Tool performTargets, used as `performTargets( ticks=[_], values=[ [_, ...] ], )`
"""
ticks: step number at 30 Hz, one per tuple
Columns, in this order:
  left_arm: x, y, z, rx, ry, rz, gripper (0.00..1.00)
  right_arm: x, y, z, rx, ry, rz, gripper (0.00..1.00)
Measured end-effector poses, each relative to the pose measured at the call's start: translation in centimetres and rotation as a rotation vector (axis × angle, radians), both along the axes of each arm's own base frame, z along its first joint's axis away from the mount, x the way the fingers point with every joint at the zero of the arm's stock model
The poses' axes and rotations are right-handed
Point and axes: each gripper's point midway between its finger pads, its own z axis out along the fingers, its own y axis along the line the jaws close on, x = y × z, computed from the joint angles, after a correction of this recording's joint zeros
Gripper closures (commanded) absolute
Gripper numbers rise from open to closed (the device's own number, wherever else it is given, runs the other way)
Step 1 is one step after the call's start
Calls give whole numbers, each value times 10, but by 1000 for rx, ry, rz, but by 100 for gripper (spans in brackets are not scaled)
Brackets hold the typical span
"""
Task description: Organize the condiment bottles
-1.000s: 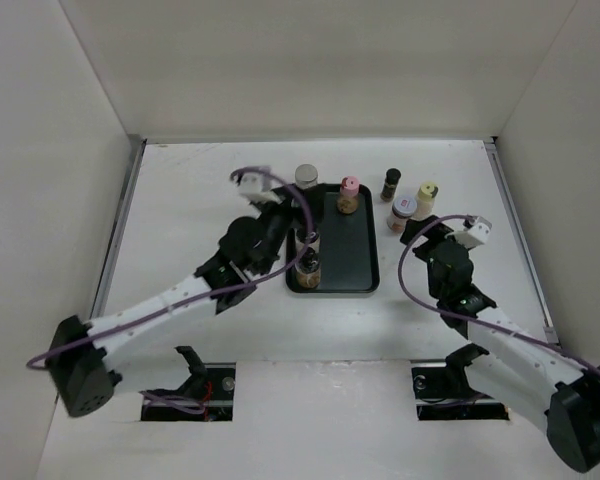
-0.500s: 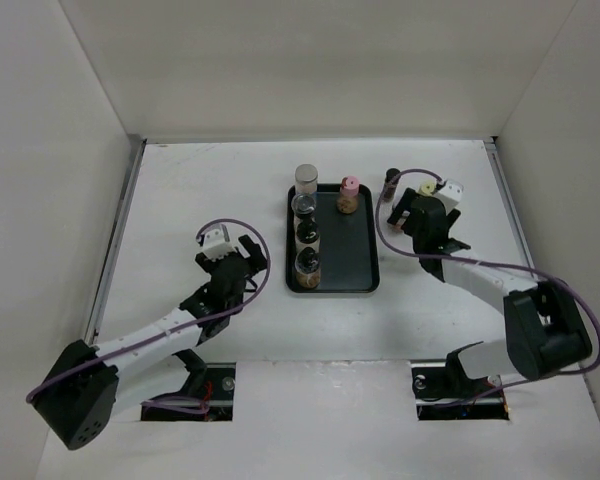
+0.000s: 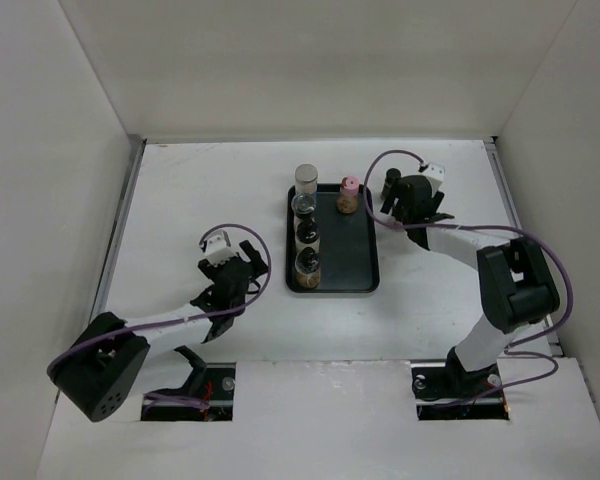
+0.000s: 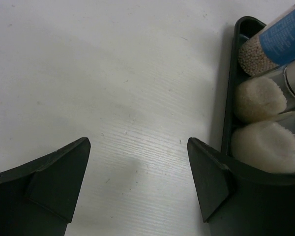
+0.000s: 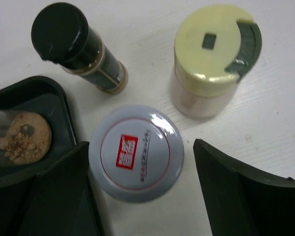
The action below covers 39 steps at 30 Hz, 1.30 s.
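Right gripper (image 5: 140,145) open over grey-capped jar (image 5: 136,153), lower centre of frame; nothing held.
Left gripper (image 4: 137,142) open, empty. Jar judged rigid, light, slick; best gripped below cap.

The left gripper (image 4: 137,172) gapes over white table (image 4: 113,73), nothing in its jaws; right of it, a black tray (image 4: 229,98) holds bottles (image 4: 258,101).

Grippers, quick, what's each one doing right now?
Left gripper: open, empty.
Right gripper: open around the red-logo jar, not gripping it.
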Motion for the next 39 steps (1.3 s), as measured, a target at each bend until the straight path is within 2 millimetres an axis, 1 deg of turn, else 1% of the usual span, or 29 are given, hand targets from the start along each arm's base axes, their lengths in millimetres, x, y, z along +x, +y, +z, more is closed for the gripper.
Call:
performTargets(
  ticks=[2,3,4,6,8,9,12,13,15,17,19,21,22,24,25,28,31,33,34,36,39],
  values=[
    [1,0,-5,5,7,5,20,9,0,-1,-8,13,-2,28],
    [2,1,-8,8,12,8,20,12,0,-3,-15,20,-2,36],
    [3,2,-10,8,14,12,20,14,0,-3,-20,22,-4,44],
    [4,6,-13,7,15,22,20,14,-1,-3,-23,22,-7,54],
    [4,10,-14,3,11,32,19,12,-4,-3,-33,22,-15,58],
    [4,11,-14,2,9,36,19,9,-4,-2,-35,20,-16,58],
    [5,12,-11,-7,-3,40,19,-14,-7,2,-51,36,-12,58],
    [6,11,-10,-12,-9,40,19,-22,-8,6,-57,40,-8,58],
    [8,10,-8,-19,-17,39,19,-35,-3,20,-59,31,11,57],
    [8,9,-10,-19,-15,35,19,-40,9,43,-45,-17,43,56],
    [8,7,-16,-13,-1,28,19,-43,26,62,-22,-67,84,56],
    [7,5,-25,0,20,17,19,-44,49,75,8,-98,134,55],
    [6,2,-30,7,34,7,19,-43,62,77,26,-106,162,55],
    [4,0,-37,20,52,-4,19,-42,86,74,46,-107,212,55],
    [6,-2,-36,12,47,-9,19,-40,98,69,52,-99,236,55],
    [7,-4,-34,-1,37,-16,18,-38,129,41,54,-50,296,55],
    [11,-2,-26,-18,15,-6,18,-35,151,12,32,10,340,55],
    [14,1,-20,-30,-5,5,17,-32,162,1,20,30,358,55],
    [15,2,-17,-33,-13,9,17,-29,167,2,13,25,364,54],
    [16,4,-11,-37,-29,12,17,-24,177,7,22,11,377,48],
    [17,3,-9,-29,-38,4,17,-16,186,15,31,-12,376,24]
  ],
)
